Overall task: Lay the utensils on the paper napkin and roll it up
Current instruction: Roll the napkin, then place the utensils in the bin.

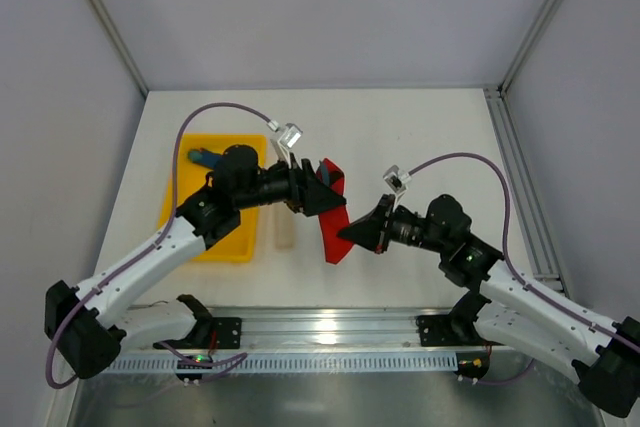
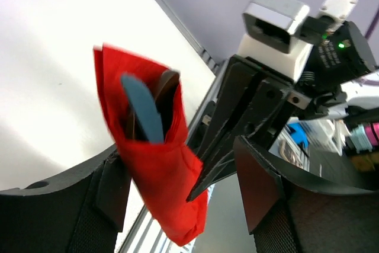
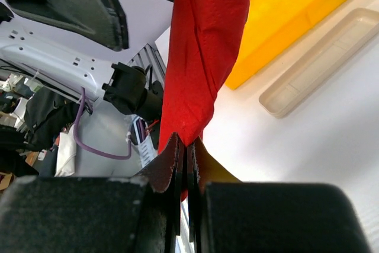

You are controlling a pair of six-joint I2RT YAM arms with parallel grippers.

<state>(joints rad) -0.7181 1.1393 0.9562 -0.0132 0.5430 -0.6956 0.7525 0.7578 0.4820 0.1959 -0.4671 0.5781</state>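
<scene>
The paper napkin (image 1: pixel 335 237) is seen as a narrow red roll, held up off the bench (image 1: pixel 420 137) near its middle, between the two arms; in the top view it is stood on a slant, its upper end by the left claw (image 1: pixel 322 187) and its lower end by the right claw (image 1: pixel 345 234).

From the right wrist, the right claw (image 3: pixel 185 158) is shown pressed together on the lower tip of the roll (image 3: pixel 201 45), the red paper being pinched flat between the two fingers.

From the left wrist, the left claw (image 2: pixel 177 158) is shown spread wide apart; the roll (image 2: pixel 160 170) is set in the gap, lying against the inner face of one finger (image 2: pixel 112 188) and well clear of the other (image 2: pixel 254 182); no clamping by this claw is seen.

The utensils (image 2: pixel 169 87) are tucked inside the roll; a dark brown tip is shown at its open upper end, and beside it a flat strip (image 2: pixel 142 108) that reads bluish in the blurred view, possibly another utensil.

A yellow tray (image 1: pixel 230 232) is placed on the bench to the left of the roll, with a blue stick (image 1: pixel 200 157) lying at its far end; a beige shallow tray (image 1: pixel 284 230) is set just beside the yellow one, on the side nearer the roll.
</scene>
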